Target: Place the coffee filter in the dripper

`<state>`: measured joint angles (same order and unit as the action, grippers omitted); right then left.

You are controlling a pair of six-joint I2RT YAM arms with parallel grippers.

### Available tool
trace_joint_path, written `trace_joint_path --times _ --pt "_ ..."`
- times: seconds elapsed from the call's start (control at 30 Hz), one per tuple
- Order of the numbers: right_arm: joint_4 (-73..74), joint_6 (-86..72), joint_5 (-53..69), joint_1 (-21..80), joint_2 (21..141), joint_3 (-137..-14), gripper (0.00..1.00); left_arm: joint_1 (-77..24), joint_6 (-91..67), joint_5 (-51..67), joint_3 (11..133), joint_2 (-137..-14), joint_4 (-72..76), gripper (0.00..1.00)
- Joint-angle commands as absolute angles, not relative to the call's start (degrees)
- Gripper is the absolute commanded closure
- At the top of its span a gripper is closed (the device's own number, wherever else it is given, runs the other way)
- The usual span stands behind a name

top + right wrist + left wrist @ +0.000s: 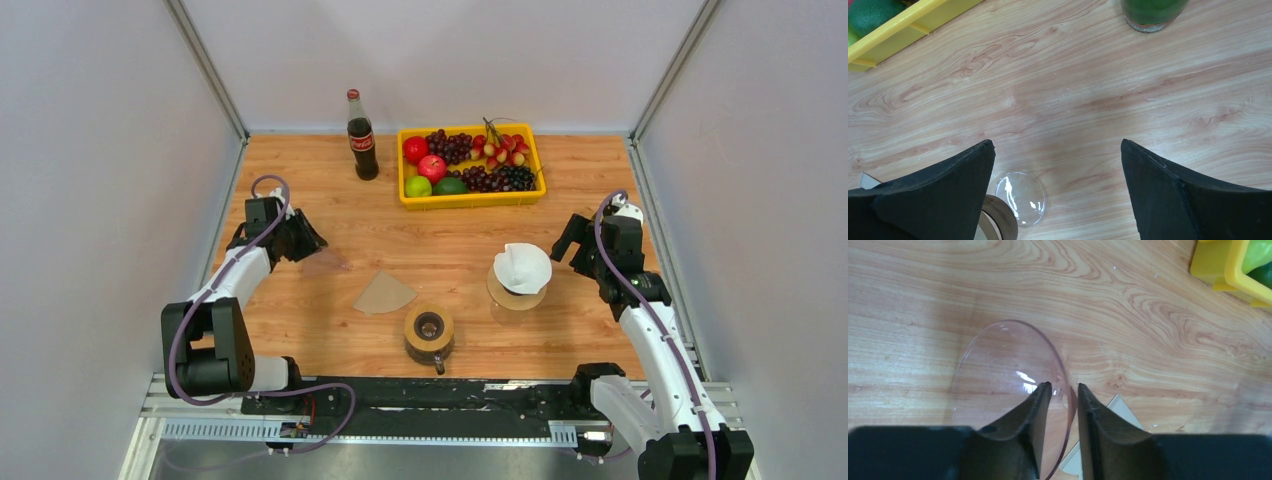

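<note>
Left claw (1064, 387) has its two black fingers drawn close together astride the rim of a clear round lid (1003, 365) tilted up off the wood; a thin gap shows between them, and I cannot tell whether they pinch the rim or only flank it. Right claw (1057, 142) is spread wide with only bare tabletop between its fingers.

The brown fan-shaped paper coffee filter (384, 292) lies flat on the pale wooden table (300, 190), near the middle and toward the near edge, not in the dripper. It sits to the right of the left claw and apart from it. Just beside it, nearer the arms, stands a tan round vessel with a dark centre and a small handle (429, 328). Farther right, the white cone-shaped dripper (522, 265) rests on a glass carafe (510, 297), with the right claw near its right side.

At the far edge are a yellow plastic tray of fruit (470, 200) and, left of it, an upright dark cola bottle with a red label (361, 140).
</note>
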<state>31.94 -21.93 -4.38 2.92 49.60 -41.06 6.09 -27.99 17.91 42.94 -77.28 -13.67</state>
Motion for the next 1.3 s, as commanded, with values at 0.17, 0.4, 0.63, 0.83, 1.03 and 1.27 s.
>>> trace_joint_path --times 0.17,0.4,0.63,0.83,1.03,1.27 --pt "29.59 -21.30 -3.46 2.70 48.69 -40.43 0.00 6.48 -27.09 18.73 43.39 -76.58 -12.35 0.93" --pt "29.64 -21.01 -4.36 2.68 47.46 -40.61 0.00 6.42 -26.66 20.44 48.54 -74.51 -15.97 1.00" --pt "29.61 -21.20 -4.96 2.63 47.68 -40.47 0.00 4.77 -23.45 19.09 52.71 -67.24 -18.57 1.00" --pt "29.57 -21.34 -5.31 2.62 47.83 -40.69 0.00 -10.00 -16.94 9.92 58.58 -62.43 -22.27 1.00" --pt "29.60 -21.27 -4.80 2.61 47.87 -40.42 0.00 -26.95 -10.67 8.50 61.69 -57.91 -24.28 1.00" --pt "29.62 -21.10 -4.93 2.64 48.75 -40.54 0.00 -50.71 -5.27 -6.26 64.54 -57.71 -29.87 1.00"
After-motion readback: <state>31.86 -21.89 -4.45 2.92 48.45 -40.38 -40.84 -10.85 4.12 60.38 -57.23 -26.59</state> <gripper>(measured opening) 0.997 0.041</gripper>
